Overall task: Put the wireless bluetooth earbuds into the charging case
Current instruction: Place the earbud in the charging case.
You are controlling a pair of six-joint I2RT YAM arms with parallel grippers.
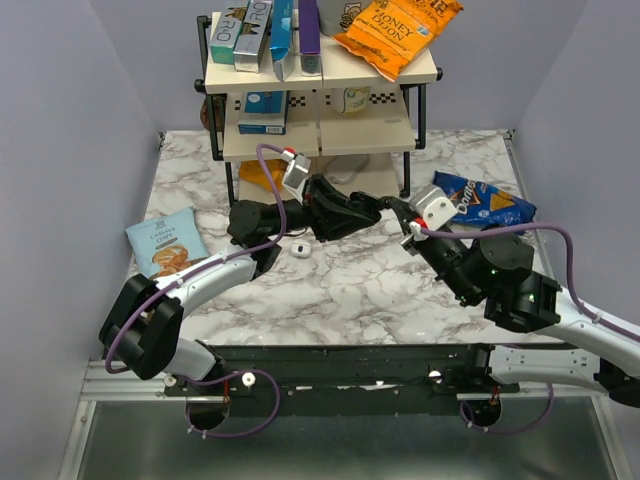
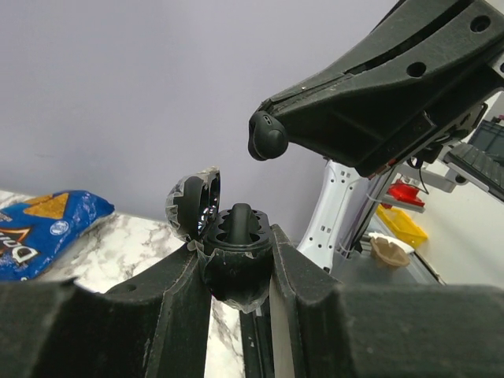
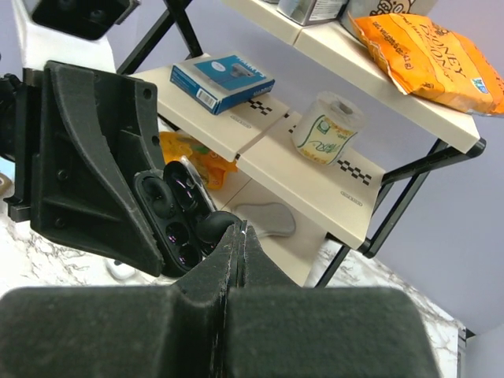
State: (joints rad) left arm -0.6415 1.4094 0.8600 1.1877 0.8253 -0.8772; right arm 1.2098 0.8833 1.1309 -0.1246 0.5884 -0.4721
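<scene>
The charging case (image 2: 236, 268) is sitting lid-open and off the table, clamped between the closed-down fingers of your left gripper (image 2: 240, 256), its sockets facing the right arm above the marble table (image 1: 350, 280). One earbud (image 2: 268, 135) is hanging just above the case's mouth without touching it. It is pinched at the very tip of your right gripper (image 3: 239, 236), whose jaws are pressing almost together around it. A dark shape is standing in the case; whether that is the second bud, you cannot tell. You are risking a slip here: the glossy bud is held only at the fingertips, so a push against the socket rim at the wrong angle could pop it free, twist the case in its grip or knock the lid (image 2: 193, 206) shut. Around the arms, an orange bag (image 1: 395, 30) is reading "HONEY DIJON", a pale blue pouch (image 1: 165, 245) "CASSAVA CHIPS", and a blue Doritos bag (image 1: 485, 205) is lying to the right.
</scene>
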